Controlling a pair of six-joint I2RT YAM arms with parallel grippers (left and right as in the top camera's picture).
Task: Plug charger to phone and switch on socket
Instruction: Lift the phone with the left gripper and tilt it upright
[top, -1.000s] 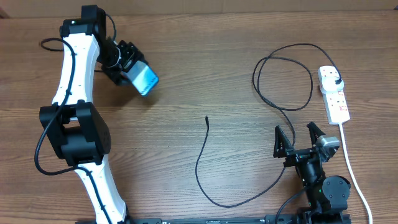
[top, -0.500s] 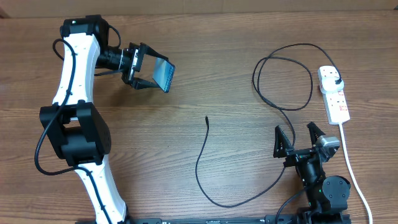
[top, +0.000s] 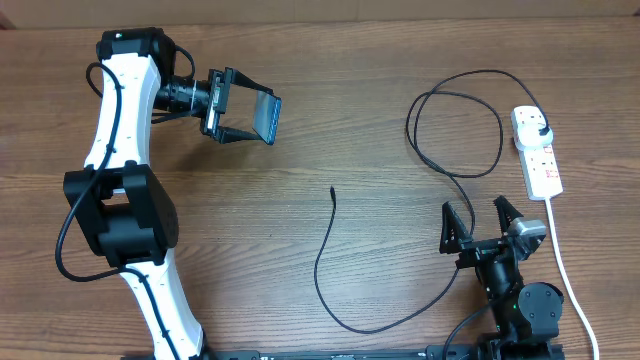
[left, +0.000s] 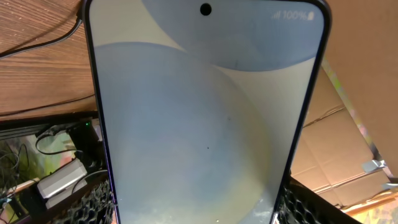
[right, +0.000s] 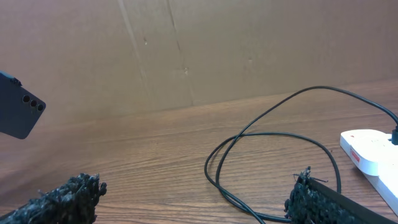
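My left gripper (top: 243, 107) is shut on the phone (top: 267, 118) and holds it off the table at the back left, turned on edge. The phone's pale lit screen (left: 205, 118) fills the left wrist view, with a finger (left: 93, 205) against each long side. The charger cable's connector tip (top: 332, 192) lies free at mid-table. The black cable curls round to the right, and its plug head (top: 541, 131) sits in the white socket (top: 540, 165). My right gripper (top: 482, 222) stands open at the front right, with only the table and the black cable seen between its fingers (right: 68, 199).
A white cord (top: 565, 270) runs from the socket to the front edge, right of my right arm. The charger's loops (right: 273, 134) lie just ahead of the right gripper. A cardboard wall (right: 186, 50) closes off the far side of the table.
My left gripper has swung right with the phone and turned it from face-up to on edge. It has barely moved in the last half second. The right arm and cable are still.
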